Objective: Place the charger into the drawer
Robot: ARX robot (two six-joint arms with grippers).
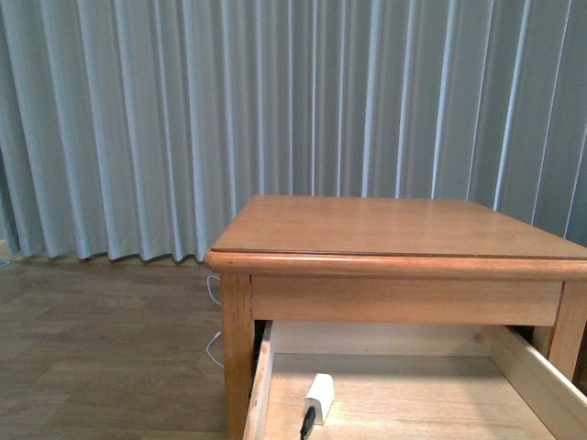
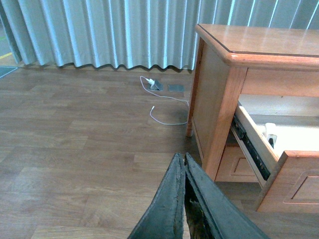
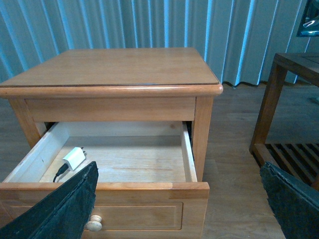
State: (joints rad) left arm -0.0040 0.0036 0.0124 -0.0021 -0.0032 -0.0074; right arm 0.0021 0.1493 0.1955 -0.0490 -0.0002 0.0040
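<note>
The small white charger (image 3: 75, 158) lies inside the pulled-out upper drawer (image 3: 187, 155), near its left side, black cable trailing toward the front. In the front view the charger (image 1: 318, 397) rests on the drawer floor below the tabletop, and it peeks over the drawer wall (image 2: 270, 130) in the left wrist view. My right gripper (image 3: 182, 199) hangs open in front of the drawer front, fingers wide apart, nothing between them. My left gripper (image 2: 183, 162) is shut and empty, over the floor to the left of the table. Neither gripper shows in the front view.
The drawer belongs to a light-wood side table (image 1: 385, 229) before a grey curtain (image 1: 183, 110). A pale round knob (image 3: 93, 223) sits on the drawer front. A darker wooden table (image 3: 279, 99) stands to the right. A white cable (image 2: 164, 107) lies on the floor.
</note>
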